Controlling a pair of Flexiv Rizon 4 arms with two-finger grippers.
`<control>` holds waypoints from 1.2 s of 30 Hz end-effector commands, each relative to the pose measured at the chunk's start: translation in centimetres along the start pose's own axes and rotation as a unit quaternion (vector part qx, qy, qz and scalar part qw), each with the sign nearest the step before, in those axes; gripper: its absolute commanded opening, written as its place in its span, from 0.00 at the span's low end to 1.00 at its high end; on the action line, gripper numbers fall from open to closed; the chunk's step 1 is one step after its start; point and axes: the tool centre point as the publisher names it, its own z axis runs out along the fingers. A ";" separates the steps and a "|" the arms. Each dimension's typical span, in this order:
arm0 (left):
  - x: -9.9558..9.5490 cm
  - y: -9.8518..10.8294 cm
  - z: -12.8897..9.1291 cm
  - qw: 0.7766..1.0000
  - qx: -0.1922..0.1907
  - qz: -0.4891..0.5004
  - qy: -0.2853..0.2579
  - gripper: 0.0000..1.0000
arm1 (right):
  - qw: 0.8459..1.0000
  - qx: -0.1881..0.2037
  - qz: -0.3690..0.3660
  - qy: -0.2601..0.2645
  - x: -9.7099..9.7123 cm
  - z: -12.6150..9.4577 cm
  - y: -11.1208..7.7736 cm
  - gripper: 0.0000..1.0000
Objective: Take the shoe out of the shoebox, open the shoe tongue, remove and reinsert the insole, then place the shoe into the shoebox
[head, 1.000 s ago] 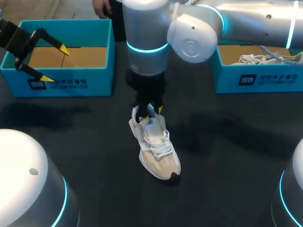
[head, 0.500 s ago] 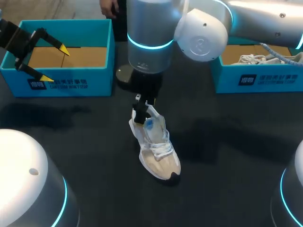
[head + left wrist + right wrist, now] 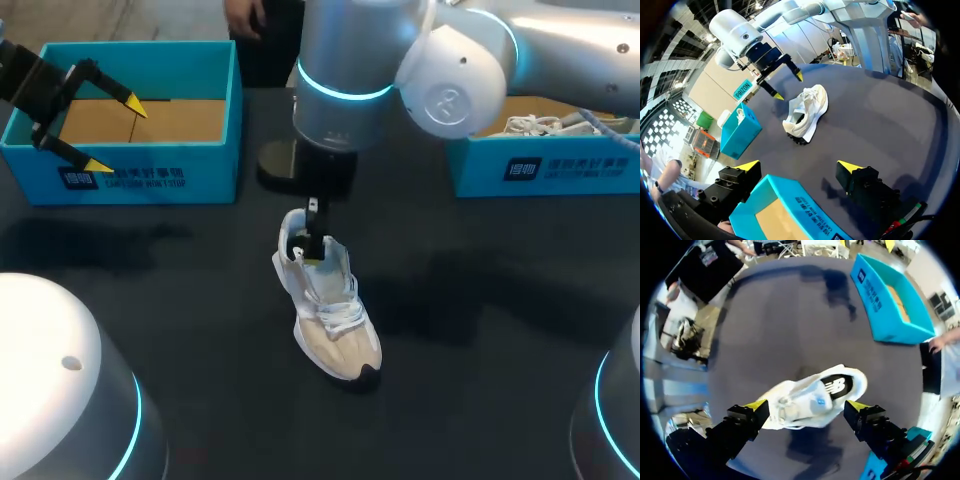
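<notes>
Counted: one shoe [image 3: 328, 310] upright mid-table beneath the right gripper [image 3: 806, 406], released and wide over its heel; one left gripper [image 3: 116, 134], likewise released, over the left box [image 3: 150, 180] at far left; one right box [image 3: 540, 168] at far right holding a second shoe [image 3: 535, 124].

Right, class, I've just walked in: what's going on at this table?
A pale shoe sits on the dark table, out of its box. The right claw hangs open over the shoe's heel end, not gripping it. The left claw hovers open above the empty blue shoebox on the left. A second blue box on the right holds another shoe.
</notes>
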 end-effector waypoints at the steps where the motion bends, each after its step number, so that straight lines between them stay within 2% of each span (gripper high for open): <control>1: 0.0 0.0 -0.1 1.000 -0.001 0.000 0.001 1.00 | 1.000 0.015 -0.021 -0.006 -1.7 0.6 0.8 1.00; 9: 0.0 0.0 -0.1 1.000 -0.001 0.000 0.001 1.00 | 0.994 0.036 -0.103 -0.024 -5.8 2.1 2.5 1.00; 18: 0.0 0.0 -0.1 1.000 -0.001 0.000 0.001 1.00 | 0.984 0.061 -0.161 -0.045 -9.1 4.3 2.8 1.00; 27: 0.0 0.0 -0.1 1.000 -0.001 0.000 0.001 1.00 | 0.976 0.081 -0.198 -0.043 -11.2 6.4 3.1 1.00; 32: 0.0 0.0 -0.1 1.000 -0.001 0.000 0.001 1.00 | 0.973 0.092 -0.209 -0.044 -11.6 7.9 3.1 1.00; 33: 0.0 0.0 -0.1 1.000 -0.001 0.000 0.001 1.00 | 0.970 0.110 -0.210 -0.043 -11.7 8.2 3.1 1.00; 36: 0.0 0.0 -0.1 1.000 -0.001 0.000 0.001 1.00 | 0.968 0.117 -0.217 -0.038 -11.7 9.1 3.1 1.00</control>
